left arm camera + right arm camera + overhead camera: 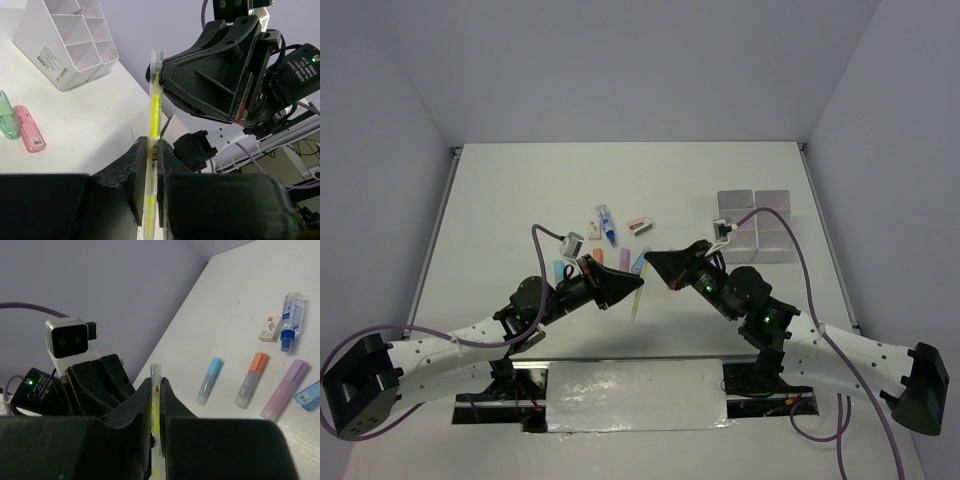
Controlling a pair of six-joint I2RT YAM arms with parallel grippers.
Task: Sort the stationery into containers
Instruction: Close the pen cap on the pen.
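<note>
Our left gripper (152, 147) is clamped on a thin clear-bodied yellow pen (155, 100). Our right gripper (156, 386) pinches the same pen near its capped end, well apart from the translucent-white six-compartment plastic bin block (755, 228).

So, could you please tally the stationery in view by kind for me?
Markers: 5 (light blue, orange, purple, green, pink)
Glue tube: 1
Eraser: 1
Yellow pen: 1
Darker blue piece, kind unclear: 1
Total: 9
</note>
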